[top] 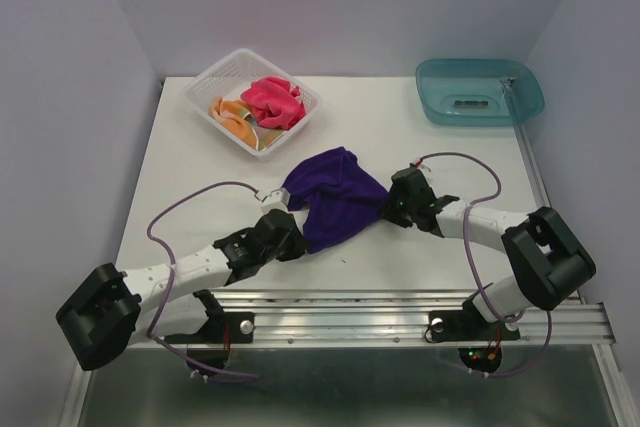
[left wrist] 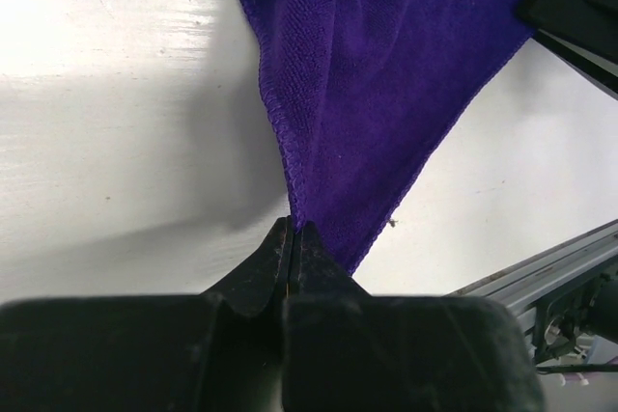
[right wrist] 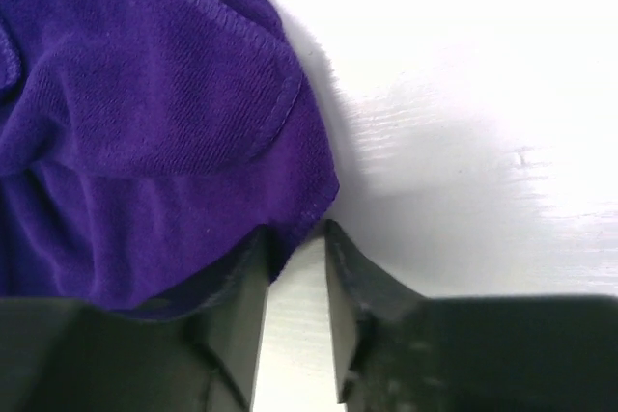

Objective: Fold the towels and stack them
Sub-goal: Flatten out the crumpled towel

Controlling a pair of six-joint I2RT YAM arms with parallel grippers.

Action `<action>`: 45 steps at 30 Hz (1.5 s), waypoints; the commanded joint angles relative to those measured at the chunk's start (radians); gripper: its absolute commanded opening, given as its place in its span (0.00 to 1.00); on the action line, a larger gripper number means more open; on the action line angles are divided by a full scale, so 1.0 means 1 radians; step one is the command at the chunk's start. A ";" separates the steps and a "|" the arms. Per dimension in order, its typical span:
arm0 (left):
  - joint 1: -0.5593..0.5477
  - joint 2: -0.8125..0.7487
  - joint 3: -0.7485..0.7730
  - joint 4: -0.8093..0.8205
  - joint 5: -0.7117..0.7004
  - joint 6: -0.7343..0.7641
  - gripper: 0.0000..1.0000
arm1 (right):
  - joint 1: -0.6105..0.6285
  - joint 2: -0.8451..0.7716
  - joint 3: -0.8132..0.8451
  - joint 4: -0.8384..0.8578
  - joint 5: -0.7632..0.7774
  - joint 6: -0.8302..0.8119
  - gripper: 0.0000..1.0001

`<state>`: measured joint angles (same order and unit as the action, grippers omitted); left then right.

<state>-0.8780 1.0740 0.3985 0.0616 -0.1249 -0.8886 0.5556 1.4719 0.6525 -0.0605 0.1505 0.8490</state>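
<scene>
Altogether one purple towel (top: 335, 199) tight in left jaws, right jaws apart; two towels (top: 273, 102) in one basket (top: 211, 74)

The table (top: 200, 177) was white and matte, with a few faint scuffs and specks, and it filled the floor of a plain booth. A pale back wall (top: 340, 7) with a lavender tint rose behind it, and a left wall (top: 60, 97) and right wall (top: 600, 47) of the same shade closed in the sides. A ribbed metal rail (top: 350, 325) ran along the near edge, with a dull grey-green floor (top: 330, 392) below. The light was bright and even, shadows were soft, and the tabletop glared almost white in places.
</scene>
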 commanded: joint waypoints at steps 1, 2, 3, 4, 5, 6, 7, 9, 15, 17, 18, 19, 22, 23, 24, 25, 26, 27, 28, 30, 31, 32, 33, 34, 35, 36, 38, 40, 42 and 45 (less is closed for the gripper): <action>-0.006 -0.051 -0.020 0.003 -0.022 0.002 0.00 | -0.002 0.028 0.002 -0.025 0.084 0.015 0.33; -0.006 -0.058 -0.024 0.003 -0.024 0.000 0.00 | -0.002 0.027 0.006 -0.027 0.087 0.012 0.29; -0.006 -0.072 -0.027 0.003 -0.024 -0.001 0.00 | -0.003 0.007 0.001 -0.013 0.080 0.012 0.20; -0.007 -0.080 -0.029 0.003 -0.025 -0.001 0.00 | -0.003 -0.004 -0.010 -0.003 0.077 -0.002 0.12; -0.007 -0.089 -0.027 0.001 -0.027 0.000 0.00 | -0.003 -0.024 -0.010 0.001 0.072 -0.007 0.01; -0.006 -0.107 -0.023 0.000 -0.027 0.002 0.00 | -0.003 -0.042 -0.007 -0.001 0.075 -0.014 0.01; -0.006 -0.117 0.003 0.000 -0.028 0.017 0.00 | -0.003 -0.094 0.001 -0.005 0.070 -0.049 0.01; -0.006 -0.155 0.048 0.000 -0.024 0.049 0.00 | -0.003 -0.154 0.045 -0.021 0.038 -0.086 0.01; -0.006 -0.292 0.308 0.001 -0.096 0.197 0.00 | -0.003 -0.416 0.267 -0.133 0.037 -0.195 0.01; -0.004 -0.324 0.414 -0.002 -0.117 0.235 0.00 | -0.003 -0.479 0.337 -0.160 0.035 -0.238 0.01; -0.004 -0.328 0.451 -0.005 -0.120 0.269 0.00 | -0.002 -0.493 0.408 -0.192 0.032 -0.252 0.01; -0.006 -0.330 0.521 -0.006 -0.122 0.286 0.00 | -0.003 -0.505 0.450 -0.209 0.024 -0.264 0.01; -0.004 -0.321 0.621 -0.028 -0.117 0.330 0.00 | -0.003 -0.527 0.556 -0.274 -0.015 -0.312 0.01; -0.004 -0.315 0.678 -0.037 -0.107 0.350 0.00 | -0.003 -0.530 0.611 -0.285 -0.025 -0.329 0.01; -0.006 -0.309 0.701 -0.045 -0.107 0.353 0.00 | -0.003 -0.533 0.637 -0.297 -0.031 -0.337 0.01; -0.006 -0.304 0.718 -0.051 -0.108 0.359 0.00 | -0.003 -0.539 0.657 -0.314 -0.034 -0.341 0.01; -0.004 -0.302 0.738 -0.052 -0.128 0.362 0.00 | -0.003 -0.541 0.691 -0.321 -0.032 -0.356 0.01; -0.004 -0.301 0.741 -0.054 -0.146 0.362 0.00 | -0.003 -0.539 0.703 -0.341 -0.019 -0.358 0.01; -0.004 -0.299 0.744 -0.057 -0.166 0.362 0.00 | -0.003 -0.539 0.713 -0.349 -0.005 -0.360 0.01; -0.006 -0.292 0.744 -0.059 -0.229 0.355 0.00 | -0.003 -0.536 0.711 -0.352 0.036 -0.358 0.01; -0.004 -0.287 0.741 -0.059 -0.257 0.355 0.00 | -0.003 -0.535 0.702 -0.349 0.056 -0.358 0.01; -0.004 -0.283 0.740 -0.060 -0.271 0.355 0.00 | -0.003 -0.535 0.693 -0.345 0.076 -0.357 0.01; -0.004 -0.272 0.738 -0.060 -0.285 0.350 0.00 | -0.003 -0.530 0.675 -0.341 0.096 -0.354 0.01; -0.004 -0.266 0.735 -0.060 -0.298 0.352 0.00 | -0.003 -0.526 0.667 -0.331 0.137 -0.353 0.01; -0.004 -0.258 0.732 -0.060 -0.332 0.355 0.00 | -0.003 -0.510 0.661 -0.323 0.155 -0.355 0.01; -0.001 -0.237 0.732 -0.060 -0.355 0.349 0.00 | -0.003 -0.499 0.656 -0.312 0.182 -0.360 0.01; 0.016 -0.197 0.734 -0.057 -0.372 0.358 0.00 | -0.003 -0.451 0.667 -0.309 0.210 -0.373 0.01; 0.075 -0.157 0.744 -0.045 -0.346 0.369 0.00 | -0.002 -0.411 0.682 -0.289 0.248 -0.389 0.01; 0.152 -0.084 0.793 -0.046 -0.235 0.372 0.00 | -0.003 -0.369 0.732 -0.277 0.283 -0.415 0.01; 0.289 -0.004 0.879 -0.023 -0.043 0.389 0.00 | -0.003 -0.302 0.853 -0.277 0.325 -0.453 0.01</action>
<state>-0.6991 1.0119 1.1572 -0.0353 -0.3225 -0.5426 0.5571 1.1404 1.3491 -0.3866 0.3599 0.4675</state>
